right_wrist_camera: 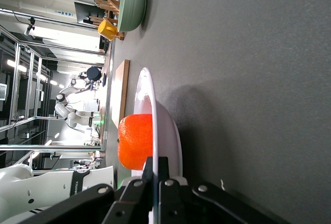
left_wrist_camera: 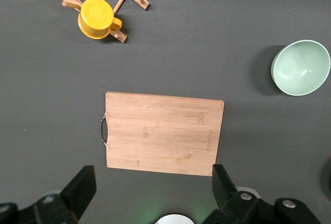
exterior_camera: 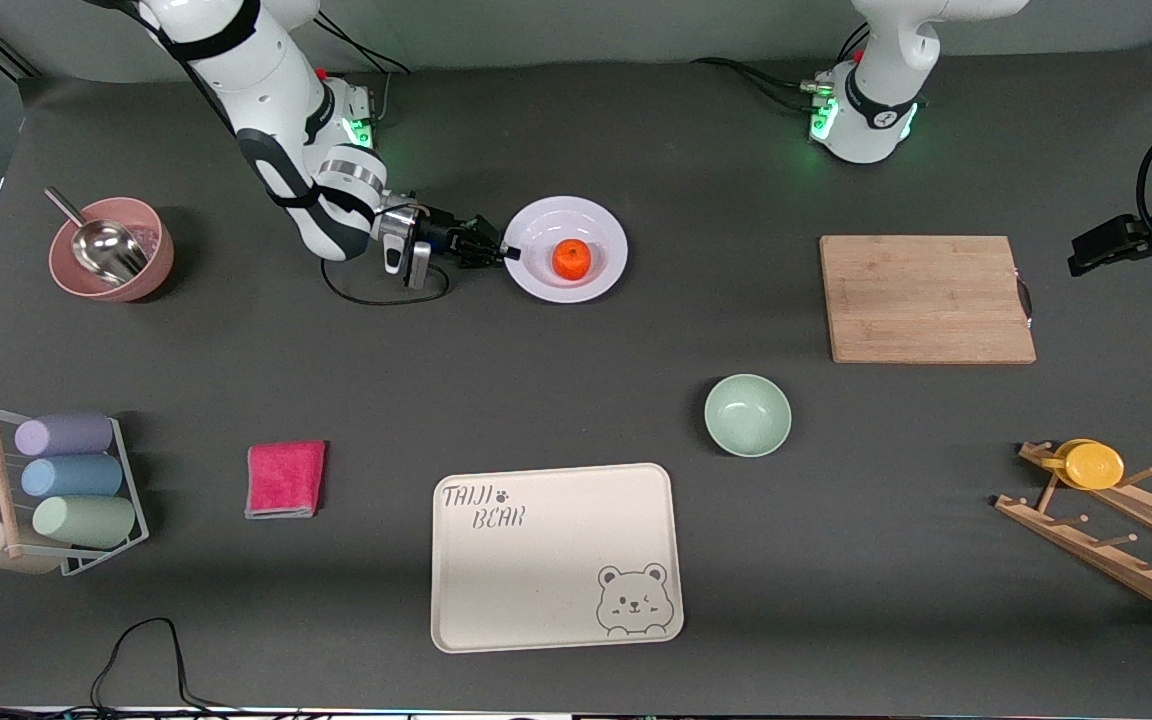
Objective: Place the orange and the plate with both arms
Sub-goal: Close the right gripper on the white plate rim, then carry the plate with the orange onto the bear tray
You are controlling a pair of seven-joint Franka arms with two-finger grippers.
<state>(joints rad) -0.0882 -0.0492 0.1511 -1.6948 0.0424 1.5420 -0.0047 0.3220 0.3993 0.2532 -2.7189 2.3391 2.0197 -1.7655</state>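
Right wrist view: right hand [right_wrist_camera: 155,182] pinched tight on the plate [right_wrist_camera: 165,131] rim, orange [right_wrist_camera: 135,141] riding inside. Tilt it and the fruit rolls off! Left hand [left_wrist_camera: 150,193] hangs wide open, waiting over the cutting board [left_wrist_camera: 163,133].

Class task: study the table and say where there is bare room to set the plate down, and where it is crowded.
Free: the cream tray, the cutting board, and the mat between the green bowl and the pink cloth. Crowded: both table ends, with the cup rack and the wooden rack.
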